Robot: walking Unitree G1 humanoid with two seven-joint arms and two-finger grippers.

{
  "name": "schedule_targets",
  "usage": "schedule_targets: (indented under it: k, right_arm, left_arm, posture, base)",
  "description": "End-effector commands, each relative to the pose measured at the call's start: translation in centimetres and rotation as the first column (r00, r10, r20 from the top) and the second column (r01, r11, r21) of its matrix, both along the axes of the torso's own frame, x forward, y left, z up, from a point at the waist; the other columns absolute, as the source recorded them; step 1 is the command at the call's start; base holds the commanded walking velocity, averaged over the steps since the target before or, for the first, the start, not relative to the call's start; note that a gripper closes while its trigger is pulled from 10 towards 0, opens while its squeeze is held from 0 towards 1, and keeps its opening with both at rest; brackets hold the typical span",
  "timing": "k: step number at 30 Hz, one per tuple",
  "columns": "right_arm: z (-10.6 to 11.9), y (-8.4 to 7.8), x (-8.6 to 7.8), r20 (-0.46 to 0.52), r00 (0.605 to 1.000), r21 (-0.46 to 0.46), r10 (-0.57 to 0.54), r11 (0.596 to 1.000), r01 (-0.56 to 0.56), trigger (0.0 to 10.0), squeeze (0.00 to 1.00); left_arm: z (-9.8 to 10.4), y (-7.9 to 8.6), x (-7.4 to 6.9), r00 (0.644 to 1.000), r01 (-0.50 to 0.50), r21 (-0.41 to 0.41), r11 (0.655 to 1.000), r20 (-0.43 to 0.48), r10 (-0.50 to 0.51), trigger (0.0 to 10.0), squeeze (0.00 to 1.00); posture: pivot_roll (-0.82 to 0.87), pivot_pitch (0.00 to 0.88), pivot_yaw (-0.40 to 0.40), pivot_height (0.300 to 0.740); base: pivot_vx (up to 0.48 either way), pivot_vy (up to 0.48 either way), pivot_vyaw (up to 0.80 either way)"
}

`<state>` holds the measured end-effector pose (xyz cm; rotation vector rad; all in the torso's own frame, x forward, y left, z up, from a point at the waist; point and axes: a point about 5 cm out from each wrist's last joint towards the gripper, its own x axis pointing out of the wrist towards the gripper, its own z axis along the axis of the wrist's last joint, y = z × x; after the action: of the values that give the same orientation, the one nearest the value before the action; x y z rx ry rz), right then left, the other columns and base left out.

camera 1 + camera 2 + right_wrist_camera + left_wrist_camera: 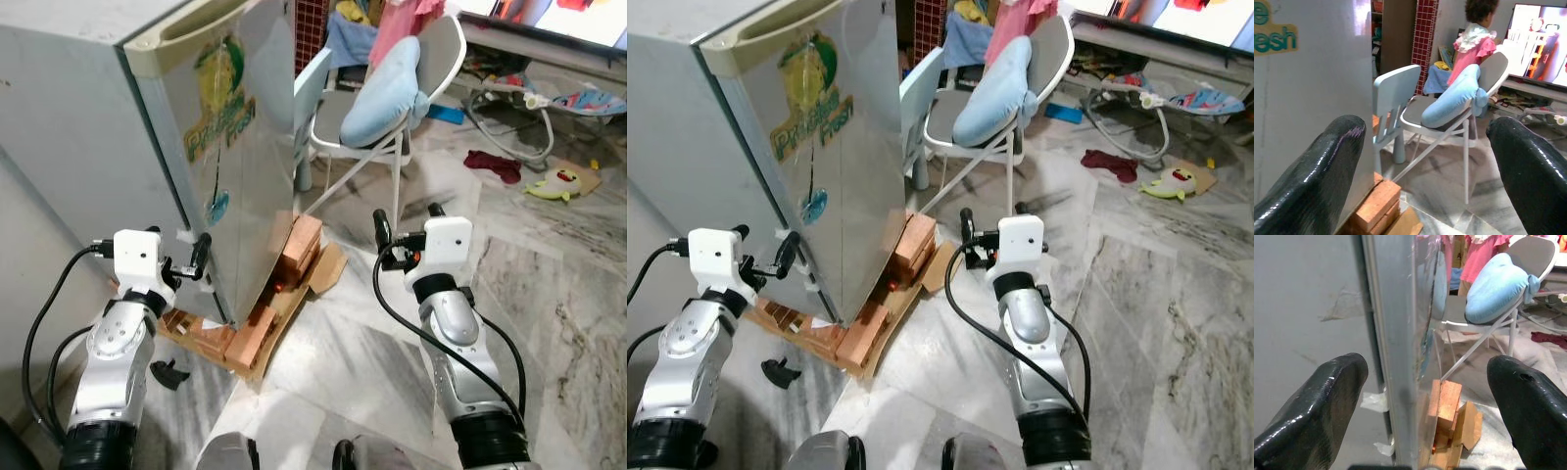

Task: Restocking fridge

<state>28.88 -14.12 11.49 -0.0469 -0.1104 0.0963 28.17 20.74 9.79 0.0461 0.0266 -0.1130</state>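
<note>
A small silver fridge with a green and yellow sticker on its door stands shut on bricks and cardboard. My left gripper is open at the fridge's lower front corner. In the left wrist view its fingers stand either side of the door's edge, not touching it. My right gripper is open and holds nothing. It hangs over the marble floor to the right of the fridge. In the right wrist view it faces the fridge door and the chairs.
A grey folding chair with a blue cushion and a small pale blue chair stand right behind the fridge. A person in pink stands by a TV. A red cloth and toys litter the floor.
</note>
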Motion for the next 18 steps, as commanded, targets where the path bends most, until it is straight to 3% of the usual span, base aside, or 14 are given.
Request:
schedule_targets:
  k: [1,16,18]
  right_arm:
    - [0.3,-0.5,-0.1,0.004,1.0,0.007,-0.021,1.0,0.021,10.0,0.0]
    - [0.6,-0.9,-0.9,-0.014,1.0,0.018,-0.023,1.0,0.023,10.0,0.0]
    - [0.3,-1.0,-1.2,-0.026,0.999,0.029,-0.027,0.999,0.028,10.0,0.0]
  left_arm:
    - [0.5,0.0,0.5,1.0,0.001,-0.002,1.0,0.014,-0.001,10.0,0.0]
    - [1.4,0.0,3.4,0.999,-0.018,0.002,1.0,0.041,0.018,10.0,0.0]
    - [1.3,-0.1,3.6,0.999,-0.021,-0.004,1.0,0.045,0.021,10.0,0.0]
  posture:
    - [0.01,0.081,-0.037,0.74]
    - [-0.02,0.1,-0.031,0.74]
    - [-0.02,0.102,-0.037,0.74]
  base:
    - [0.0,0.0,0.0]
    - [0.0,0.0,0.0]
    - [0.0,0.0,-0.65]
